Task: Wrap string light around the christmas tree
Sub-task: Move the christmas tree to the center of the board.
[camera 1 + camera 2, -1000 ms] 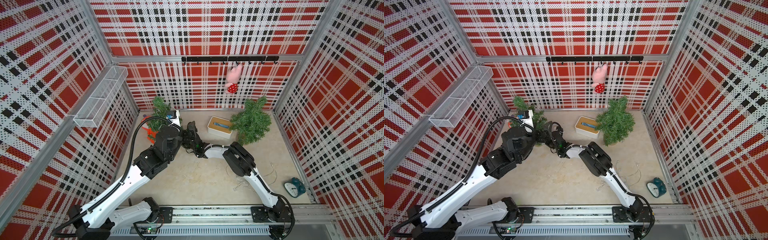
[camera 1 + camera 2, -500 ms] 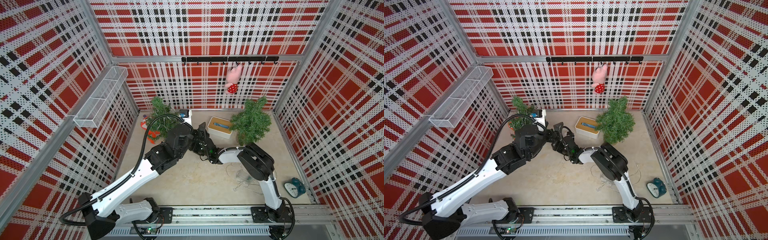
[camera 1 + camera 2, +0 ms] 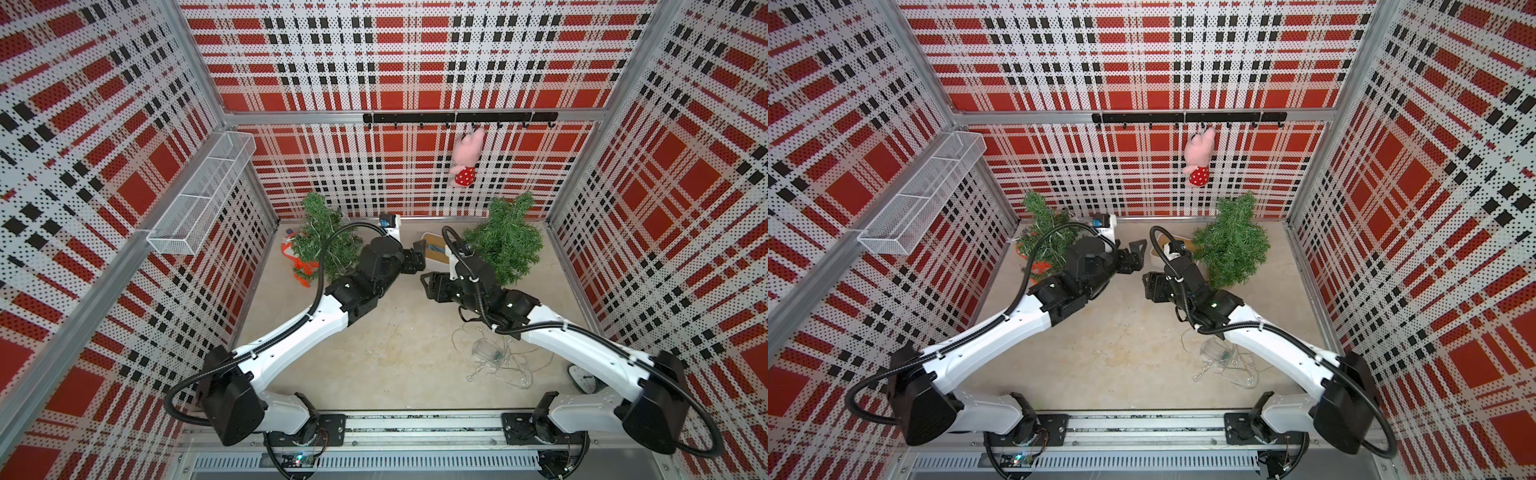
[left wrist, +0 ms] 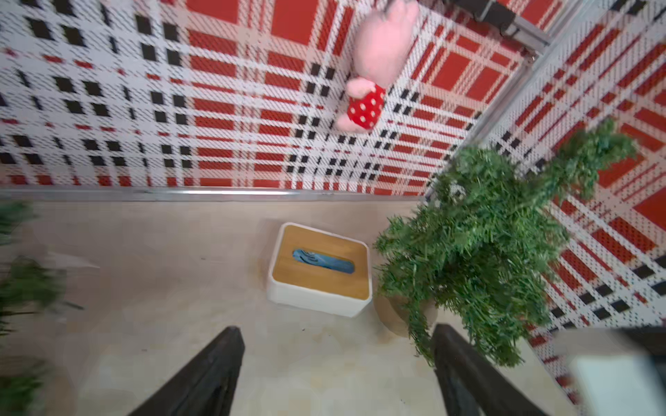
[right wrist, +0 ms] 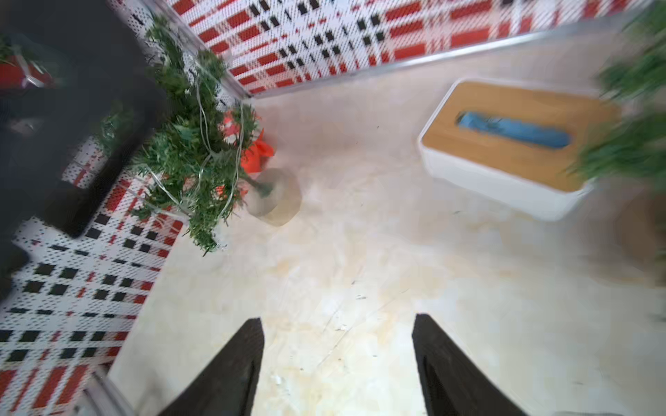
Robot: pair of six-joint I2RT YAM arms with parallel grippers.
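Observation:
Two small green christmas trees stand at the back. The left tree carries loops of thin string light wire. The right tree looks bare. More string light lies in a loose tangle on the floor under my right arm. My left gripper hangs open between the trees with nothing in it. My right gripper is open just beside it, over bare floor, also holding nothing.
A white tissue box with a wooden lid sits between the trees. An orange item lies at the left tree's base. A pink plush hangs from the hook rail. A wire basket is on the left wall, a small clock front right.
Both grippers have moved right, away from the left tree, toward the middle. The right arm has swung back to its own side and its jaws have opened wider.

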